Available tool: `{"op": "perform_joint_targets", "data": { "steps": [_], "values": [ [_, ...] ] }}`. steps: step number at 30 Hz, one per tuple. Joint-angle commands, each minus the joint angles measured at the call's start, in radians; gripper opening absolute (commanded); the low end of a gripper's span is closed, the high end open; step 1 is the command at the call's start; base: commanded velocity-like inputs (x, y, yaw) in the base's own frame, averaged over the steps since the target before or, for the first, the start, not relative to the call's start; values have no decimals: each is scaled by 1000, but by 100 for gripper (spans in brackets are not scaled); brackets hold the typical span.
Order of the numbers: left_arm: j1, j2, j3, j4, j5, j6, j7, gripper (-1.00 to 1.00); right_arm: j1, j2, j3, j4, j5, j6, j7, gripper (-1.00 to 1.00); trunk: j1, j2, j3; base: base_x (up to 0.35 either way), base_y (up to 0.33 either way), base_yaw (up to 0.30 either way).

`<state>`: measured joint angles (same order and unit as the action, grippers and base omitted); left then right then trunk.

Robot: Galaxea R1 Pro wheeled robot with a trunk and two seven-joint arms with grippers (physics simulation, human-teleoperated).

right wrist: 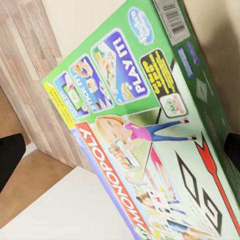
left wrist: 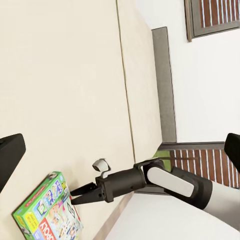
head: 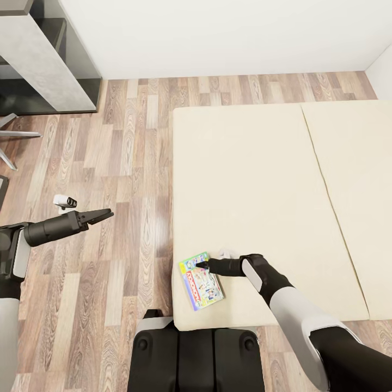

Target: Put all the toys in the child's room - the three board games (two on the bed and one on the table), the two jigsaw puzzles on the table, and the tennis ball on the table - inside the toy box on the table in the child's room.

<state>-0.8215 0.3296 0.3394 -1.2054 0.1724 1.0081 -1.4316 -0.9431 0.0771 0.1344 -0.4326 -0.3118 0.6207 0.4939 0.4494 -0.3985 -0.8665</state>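
Note:
One of the board games point(head: 200, 281), a flat box printed in green, yellow and blue with "Monopoly" on it, lies on the cream bed point(head: 261, 179) near its front left corner. My right gripper point(head: 198, 265) hovers at the game's far edge, open, with nothing in it. The right wrist view looks straight down on the board game point(right wrist: 145, 135), with a dark fingertip at each side. From the left wrist view the right gripper point(left wrist: 75, 193) points at the game point(left wrist: 47, 212). My left gripper point(head: 106, 214) hangs open over the wood floor, left of the bed.
A grey and dark unit point(head: 43, 60) stands at the far left by the white wall, with chair legs point(head: 16, 139) beside it. Wood floor point(head: 130, 163) runs between it and the bed. A strip of wood floor lies beyond the bed's far end. My base point(head: 196, 354) touches the bed's front.

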Motion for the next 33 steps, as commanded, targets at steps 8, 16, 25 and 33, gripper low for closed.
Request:
{"op": "perform_joint_targets", "data": {
  "steps": [8,16,25,33],
  "values": [
    [-1,0,0,0,0,10,-2,100,0,-1,3,0,-3,6,2,100,1,-2,-1,0,0,0],
    [0,0,-1,0,0,10,-1,100,0,-1,3,1,-3,18,21,100,1,-2,-1,0,0,0],
    [1,0,-2,0,-1,9,-2,100,0,0,4,2,-3,46,101,100,1,-2,-1,0,0,0],
    [1,1,-1,0,-1,9,-3,100,0,-4,4,2,-3,46,110,100,1,-2,-1,0,0,0]
  ]
}}
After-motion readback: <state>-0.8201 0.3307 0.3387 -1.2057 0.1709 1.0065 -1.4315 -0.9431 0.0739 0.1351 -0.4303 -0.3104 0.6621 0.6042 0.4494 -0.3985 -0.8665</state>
